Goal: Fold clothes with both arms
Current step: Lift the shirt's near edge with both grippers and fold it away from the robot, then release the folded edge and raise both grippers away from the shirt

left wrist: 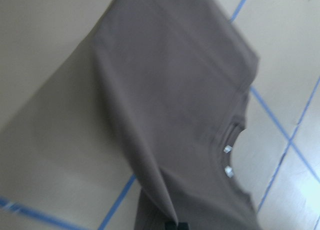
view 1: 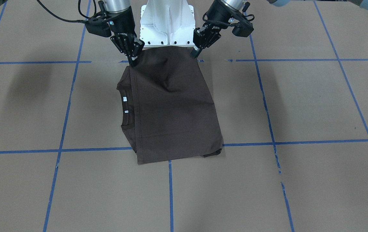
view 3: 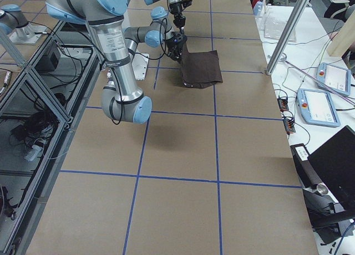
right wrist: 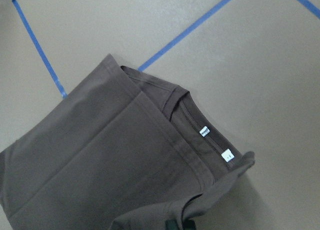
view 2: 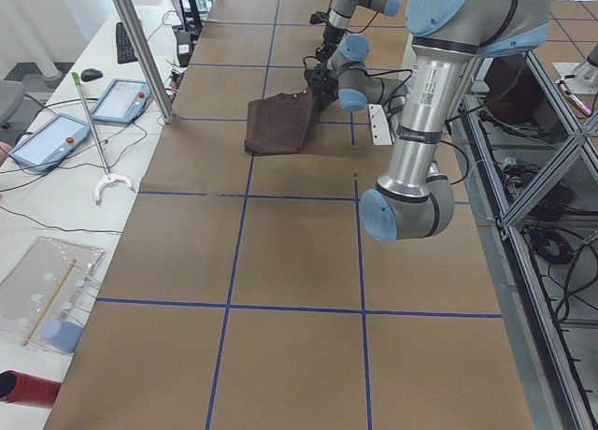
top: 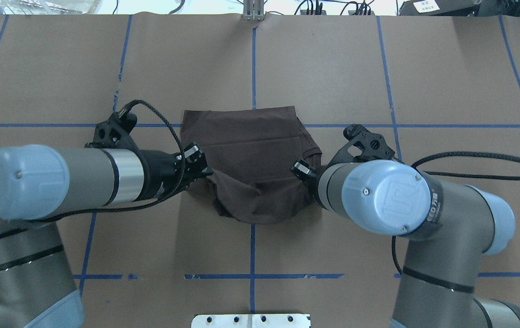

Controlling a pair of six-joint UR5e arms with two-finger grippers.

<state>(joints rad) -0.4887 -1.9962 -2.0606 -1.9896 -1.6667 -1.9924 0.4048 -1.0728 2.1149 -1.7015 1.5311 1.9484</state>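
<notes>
The dark brown T-shirt [view 1: 174, 109] lies folded on the brown paper table, its collar with white labels [view 1: 125, 104] towards the robot's right. Its edge nearest the robot is lifted off the table. My left gripper [view 1: 196, 54] is shut on one corner of that edge and my right gripper [view 1: 133, 61] is shut on the other. In the overhead view the shirt [top: 251, 150] sags between the left gripper [top: 206, 172] and the right gripper [top: 300, 169]. The shirt hangs away from the fingertips in the left wrist view [left wrist: 170, 90] and in the right wrist view [right wrist: 100, 170].
The white pedestal base [view 1: 166, 22] stands just behind the lifted edge. Blue tape lines [view 1: 171, 193] cross the table. Beyond the table's far edge are a metal pole [view 2: 140, 47] and tablets [view 2: 47, 140] on a side bench.
</notes>
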